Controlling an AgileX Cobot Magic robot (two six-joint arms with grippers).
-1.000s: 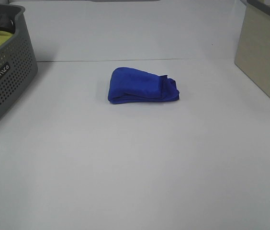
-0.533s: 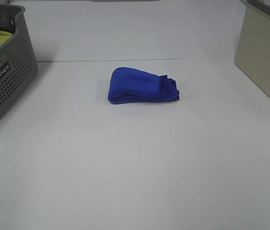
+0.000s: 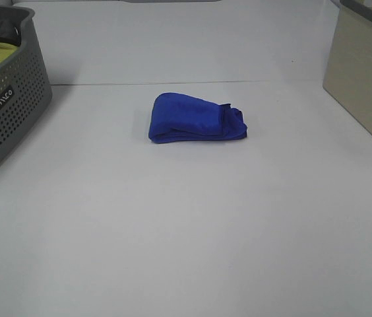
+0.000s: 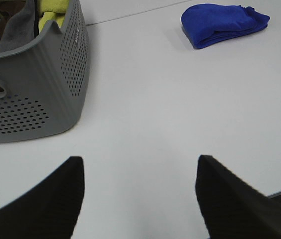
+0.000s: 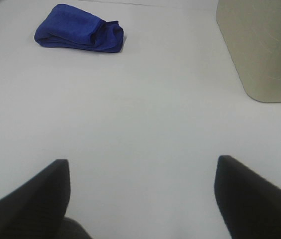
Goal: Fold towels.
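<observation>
White table [image 3: 186,231]: folded towel [image 3: 196,119] unmoved; left end effector [image 4: 138,189], right end effector [image 5: 143,191] wide apart, empty.

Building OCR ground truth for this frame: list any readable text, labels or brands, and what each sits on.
Small white logo on the side wall of the grey perforated basket, exterior high view: too small and tilted to read reliably.
Same logo faintly on the basket wall in the left wrist view: blurred, unreadable.
Blue towel: no tag or lettering shows.
Beige bin: no text visible.
White table: no markings.
</observation>
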